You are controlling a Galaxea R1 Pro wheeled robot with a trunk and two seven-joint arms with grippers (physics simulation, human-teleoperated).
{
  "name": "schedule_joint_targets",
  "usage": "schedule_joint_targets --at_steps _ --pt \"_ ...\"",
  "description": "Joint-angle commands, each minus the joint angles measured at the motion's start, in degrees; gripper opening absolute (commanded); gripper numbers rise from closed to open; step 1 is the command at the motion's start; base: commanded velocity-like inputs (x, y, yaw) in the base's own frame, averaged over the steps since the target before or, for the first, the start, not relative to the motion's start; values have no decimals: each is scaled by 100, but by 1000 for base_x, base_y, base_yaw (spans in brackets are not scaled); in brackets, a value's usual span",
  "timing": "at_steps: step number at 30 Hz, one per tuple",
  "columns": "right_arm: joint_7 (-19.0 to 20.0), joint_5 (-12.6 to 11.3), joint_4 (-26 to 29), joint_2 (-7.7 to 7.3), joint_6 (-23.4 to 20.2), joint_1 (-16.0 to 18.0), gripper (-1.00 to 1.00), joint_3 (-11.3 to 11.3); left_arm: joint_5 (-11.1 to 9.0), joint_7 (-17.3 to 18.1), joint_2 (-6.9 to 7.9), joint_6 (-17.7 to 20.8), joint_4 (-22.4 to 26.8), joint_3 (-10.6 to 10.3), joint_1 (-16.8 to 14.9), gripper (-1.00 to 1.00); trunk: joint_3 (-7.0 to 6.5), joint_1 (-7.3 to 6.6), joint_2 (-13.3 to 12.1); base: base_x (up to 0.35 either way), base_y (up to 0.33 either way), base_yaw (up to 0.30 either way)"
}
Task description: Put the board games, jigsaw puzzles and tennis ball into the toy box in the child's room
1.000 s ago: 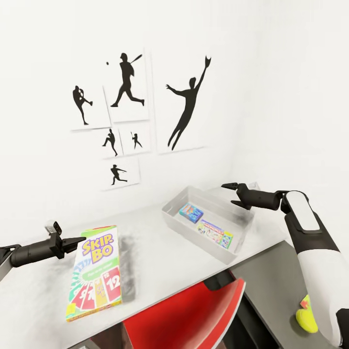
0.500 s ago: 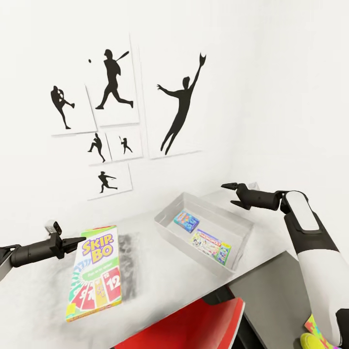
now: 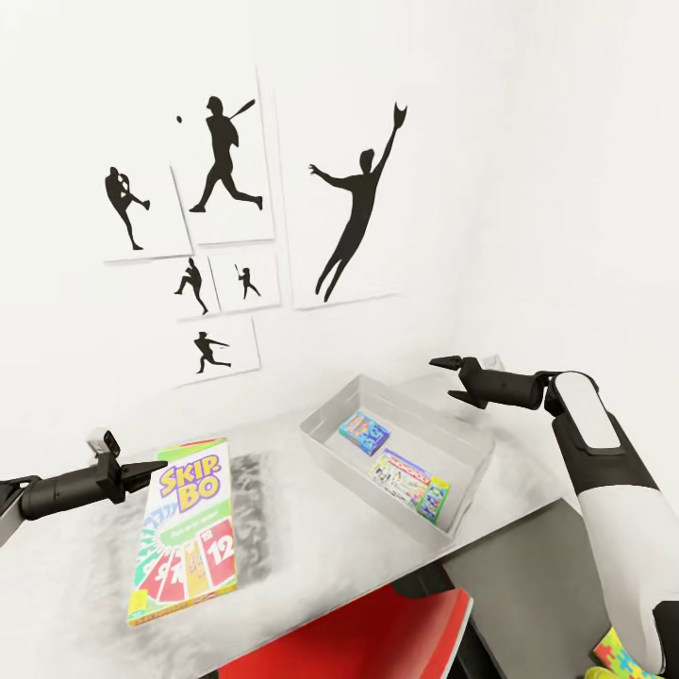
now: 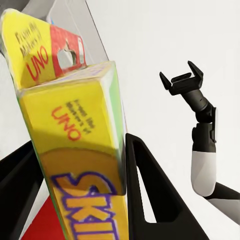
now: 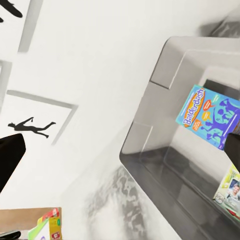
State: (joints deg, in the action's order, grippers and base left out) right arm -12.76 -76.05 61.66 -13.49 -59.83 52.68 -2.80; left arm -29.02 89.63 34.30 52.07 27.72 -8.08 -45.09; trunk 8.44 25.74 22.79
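My left gripper (image 3: 143, 469) is shut on the top edge of the yellow, red and green Skip-Bo board game (image 3: 189, 528), which hangs just over the table (image 3: 330, 542). In the left wrist view the same box (image 4: 75, 130) sits between the gripper's black fingers (image 4: 150, 200). The light grey toy box (image 3: 325, 429) stands further right on the table. It holds a blue Balderdash game (image 3: 364, 432) and the Monopoly game (image 3: 411, 481). My right gripper (image 3: 441, 377) hovers open above the toy box's far right corner. A jigsaw puzzle (image 3: 624, 653) peeks out at the lower right.
A red chair (image 3: 377, 637) is tucked under the table's front edge. The dark grey corner section (image 3: 528, 575) lies to the right. Black athlete pictures (image 3: 226, 160) hang on the white wall behind. The right wrist view looks into the toy box (image 5: 150, 135).
The whole picture has shifted, so the camera moved; the toy box now sits further left in view. Both grippers keep their poses, the left still holding the Skip-Bo box.
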Motion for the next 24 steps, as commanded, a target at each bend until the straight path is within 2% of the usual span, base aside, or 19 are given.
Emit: schedule_joint_targets --at_steps 1,17,24 --pt "-60 -59 4 1 -17 6 100 -4 -16 37 6 62 -4 -36 -8 -100 13 4 13 47 -9 14" --pt "-60 -59 4 -4 -17 -108 100 -9 -16 37 6 58 -4 -35 -8 -100 13 4 13 74 -1 4" --pt "-60 -59 4 -4 -17 -108 100 -2 -14 37 6 58 -4 -36 -8 -100 13 4 13 43 0 192"
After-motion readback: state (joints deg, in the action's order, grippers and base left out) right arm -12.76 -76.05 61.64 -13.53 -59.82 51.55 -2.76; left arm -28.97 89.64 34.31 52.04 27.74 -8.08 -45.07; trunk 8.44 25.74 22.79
